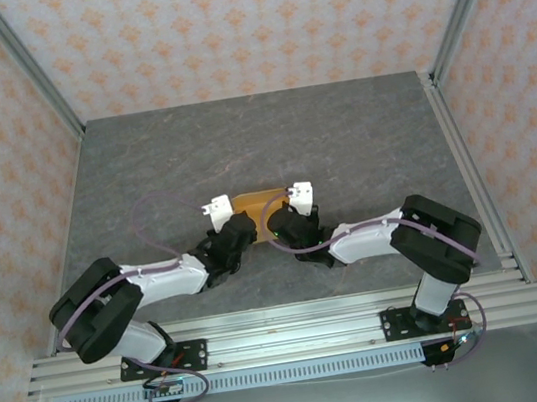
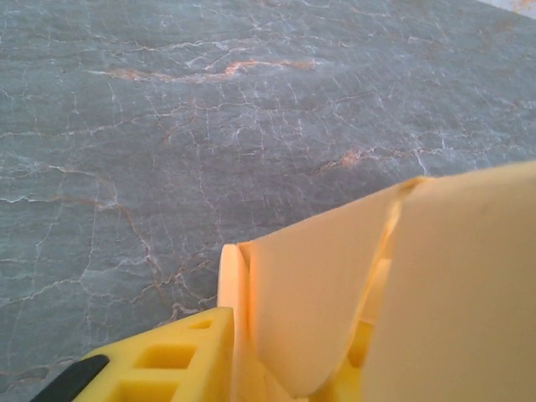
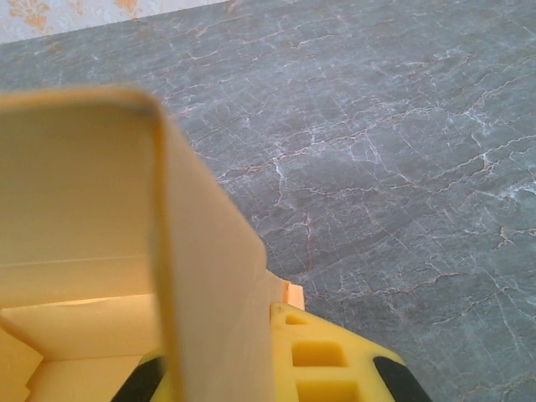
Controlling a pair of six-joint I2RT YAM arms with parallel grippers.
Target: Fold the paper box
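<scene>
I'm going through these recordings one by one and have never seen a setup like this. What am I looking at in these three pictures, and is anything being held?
The top picture looks down on two robot arms bolted at the near edge of a grey stone-patterned table. Each arm ends in a two-finger claw. Between them lies a small tan paper box, partly folded.

The left claw is at the box's left end and the right claw at its right end.

The other two pictures come from cameras on the wrists, very close up. The left wrist view shows curved flaps of the paper box beside a yellow finger. The right wrist view shows an upright wall of the box against a yellow finger. The right claw is shut, seemingly on that wall. Whether the left claw grips anything cannot be told.
</scene>
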